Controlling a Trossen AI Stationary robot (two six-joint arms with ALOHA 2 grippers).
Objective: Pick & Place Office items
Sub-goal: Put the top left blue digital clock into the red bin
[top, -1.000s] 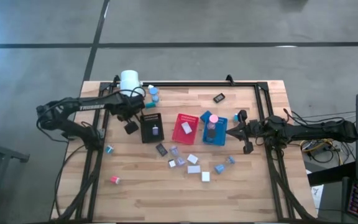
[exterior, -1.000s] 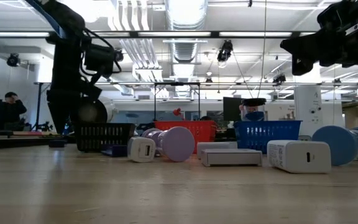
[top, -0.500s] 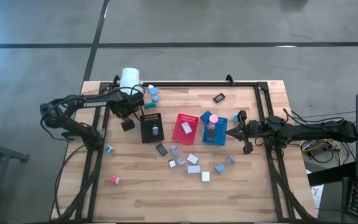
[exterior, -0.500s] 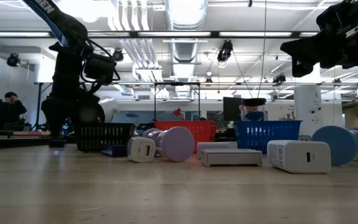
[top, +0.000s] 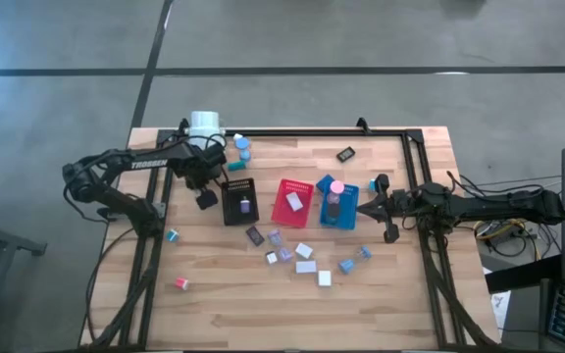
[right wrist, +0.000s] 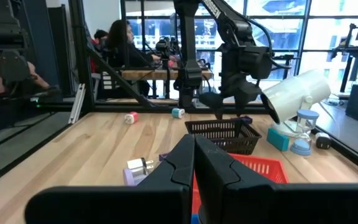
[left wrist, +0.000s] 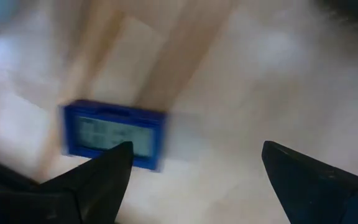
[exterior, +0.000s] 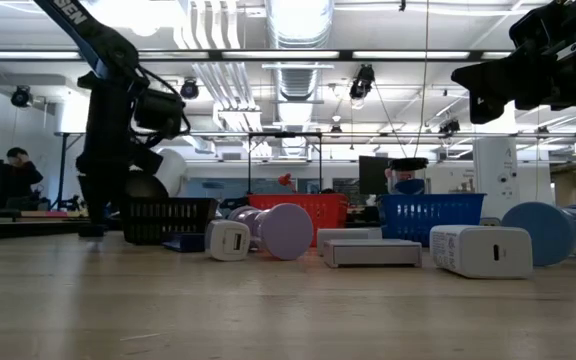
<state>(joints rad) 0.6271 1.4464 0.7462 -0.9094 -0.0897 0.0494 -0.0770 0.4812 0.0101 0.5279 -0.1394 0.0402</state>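
The left gripper (top: 205, 199) hangs with fingers spread wide, holding nothing, just left of the black tray (top: 238, 202). The right gripper (top: 361, 208), fingers pressed together, waits right of the blue tray (top: 338, 206). Loose office items (top: 305, 252) lie scattered nearer, with open wood around them.

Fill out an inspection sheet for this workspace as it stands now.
Surface: pale wooden plank table.
Job's things: small white and lavender blocks loose in front of the trays; one white block in the red tray.
Clutter: black mesh tray, blue mesh tray, big white cylinder.
Grippers: left gripper open, empty, beside the black tray; right gripper shut, empty, beside the blue tray.
Cables: bundle at right edge.
Surroundings: seated people.
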